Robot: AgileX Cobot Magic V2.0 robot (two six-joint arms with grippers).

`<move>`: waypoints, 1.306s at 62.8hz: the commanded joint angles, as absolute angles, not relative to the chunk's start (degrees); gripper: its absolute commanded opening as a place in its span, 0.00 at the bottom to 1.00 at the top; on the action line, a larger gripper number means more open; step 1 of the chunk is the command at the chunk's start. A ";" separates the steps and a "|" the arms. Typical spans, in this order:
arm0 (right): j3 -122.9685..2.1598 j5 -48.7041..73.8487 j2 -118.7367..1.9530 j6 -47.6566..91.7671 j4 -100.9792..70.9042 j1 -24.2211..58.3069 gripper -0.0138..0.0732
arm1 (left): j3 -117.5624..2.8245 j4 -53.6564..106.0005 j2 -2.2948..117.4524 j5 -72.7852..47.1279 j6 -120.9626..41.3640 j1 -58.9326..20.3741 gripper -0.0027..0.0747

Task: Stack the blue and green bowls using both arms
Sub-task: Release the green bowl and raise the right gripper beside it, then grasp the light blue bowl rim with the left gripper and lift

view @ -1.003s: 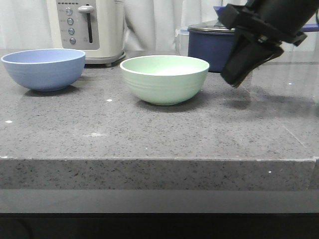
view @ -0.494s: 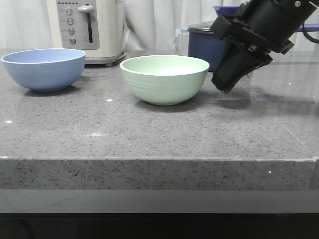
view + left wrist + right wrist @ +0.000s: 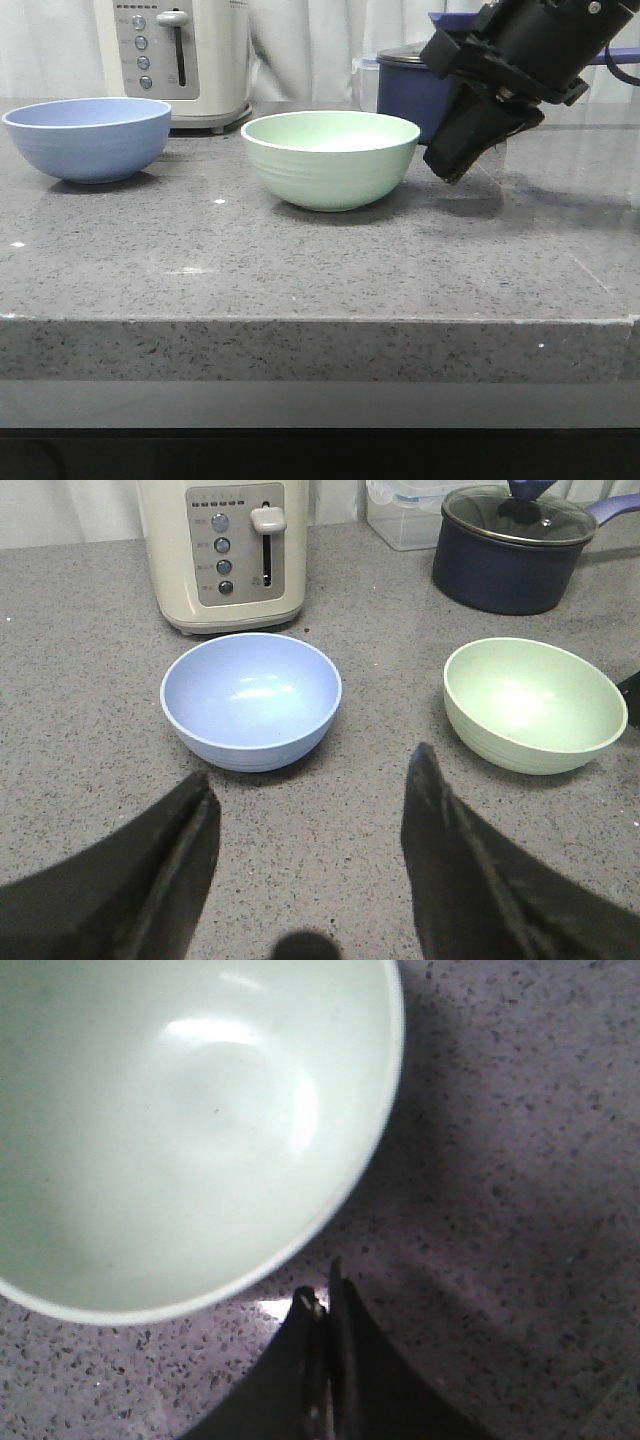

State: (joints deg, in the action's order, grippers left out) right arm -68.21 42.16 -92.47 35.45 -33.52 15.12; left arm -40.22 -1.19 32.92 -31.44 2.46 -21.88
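Worktop (image 3: 320,290) stone fills the foreground of the front view, grey, speckled and bare up to the two bowls. On it stands the green bowl (image 3: 330,158), upright near the middle, and well apart to its left the blue bowl (image 3: 88,137), also upright; neither is nested in the other, so no stacking has been done.

Just beside the green bowl's right side hangs the right tool (image 3: 455,165), tilted down toward the stone. Over the last second it has edged only slightly left and lower, then nearly stopped in the last half second. The right wrist view shows its fingers (image 3: 325,1360) pressed together with no gap, tips just outside the bowl's rim (image 3: 340,1200) and not touching it. My judgement: this is an approach to the green bowl, and the fingers must part before any grip on the rim is possible.

The left tool (image 3: 310,880) appears only in its own wrist view, fingers spread wide, hovering short of the blue bowl (image 3: 250,695) with nothing between them. It looks ready to take that smaller bowl, which would sit inside the green one.

Farther back stand a cream toaster (image 3: 180,60) behind the blue bowl and a navy saucepan (image 3: 415,90) behind the green bowl.
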 commanded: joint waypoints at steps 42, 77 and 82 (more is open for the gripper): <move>-69.56 40.42 -90.24 35.87 -35.50 14.95 0.08 | -55.39 -5.20 53.28 -36.61 3.15 -14.71 0.56; -69.56 40.42 -90.24 35.87 -35.50 14.95 0.08 | -77.56 3.80 84.92 -40.06 3.15 -6.72 0.56; -69.56 40.42 -90.24 35.87 -35.50 14.95 0.08 | -79.46 3.80 88.43 -40.15 3.15 -6.72 0.56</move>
State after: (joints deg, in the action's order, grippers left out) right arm -68.21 41.90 -92.47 35.45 -33.77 15.12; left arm -75.72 2.78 87.13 -42.42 2.67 -6.81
